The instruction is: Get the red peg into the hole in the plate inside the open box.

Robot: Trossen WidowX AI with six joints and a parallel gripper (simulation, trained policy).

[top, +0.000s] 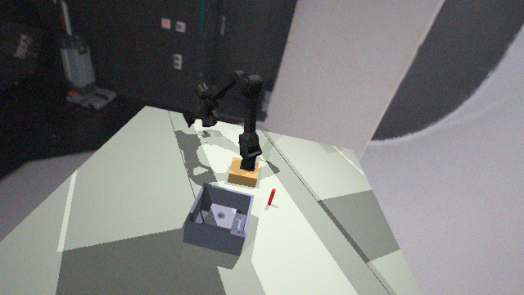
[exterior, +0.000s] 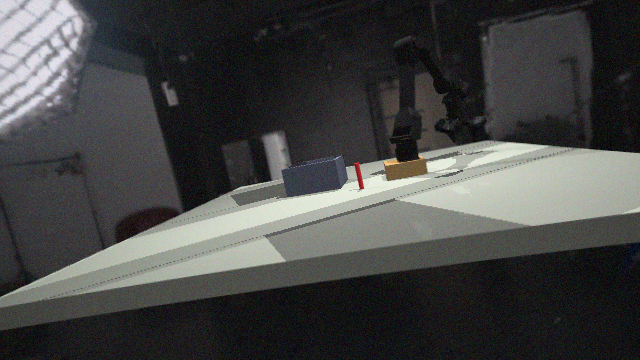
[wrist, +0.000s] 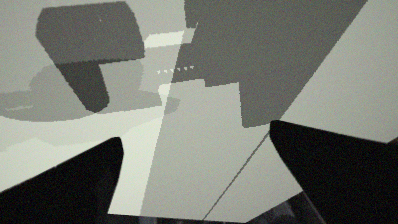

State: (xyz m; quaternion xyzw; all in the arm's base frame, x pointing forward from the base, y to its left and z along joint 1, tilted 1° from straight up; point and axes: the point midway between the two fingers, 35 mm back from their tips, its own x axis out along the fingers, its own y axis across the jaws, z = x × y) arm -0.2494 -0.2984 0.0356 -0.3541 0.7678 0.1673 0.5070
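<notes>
Hovering near the table's far edge, our arm bends down, gripper spread wide, holding nothing.

The box hides its whole inside from the exterior view, and from the top its near wall covers part of the floor within. The hole in the plate is too small there to judge its depth. The end effector is a dark blur in the top and exterior views; the wrist picture's edges cut off its fingers. The desk runs out of all three pictures.
</notes>
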